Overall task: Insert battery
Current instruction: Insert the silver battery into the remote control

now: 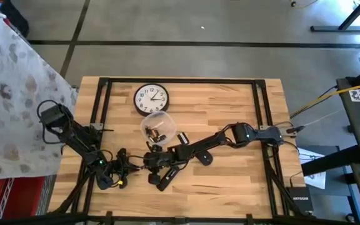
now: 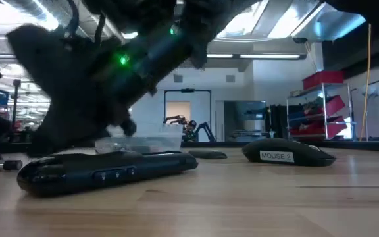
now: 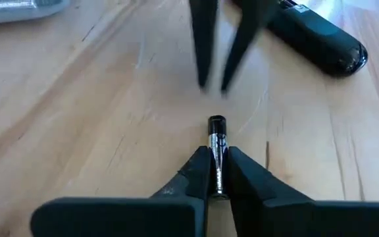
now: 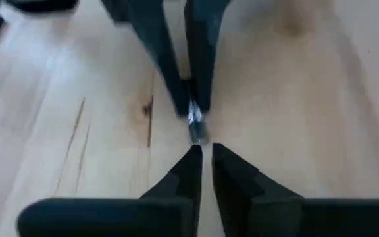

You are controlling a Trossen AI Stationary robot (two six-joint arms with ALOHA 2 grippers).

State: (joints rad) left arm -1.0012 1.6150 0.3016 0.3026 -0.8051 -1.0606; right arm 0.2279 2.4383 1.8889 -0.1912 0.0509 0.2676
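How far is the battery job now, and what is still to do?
Done: the left gripper has picked up a battery and is shut on it. In hand: the right gripper faces it tip to tip, nearly closed but short of the battery, as if for a handover. Left: nothing is inserted yet; the black remote lies on the table nearby.

Black AA battery [image 3: 216, 155], level, pinched btwn left end effector [image 3: 218, 172] fingers

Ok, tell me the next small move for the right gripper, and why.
Probably ease the right gripper forward and close it on the battery's free end. The left gripper holds the battery pinched between its fingers, and the right gripper's fingers sit slightly apart, just short of that end, facing it.
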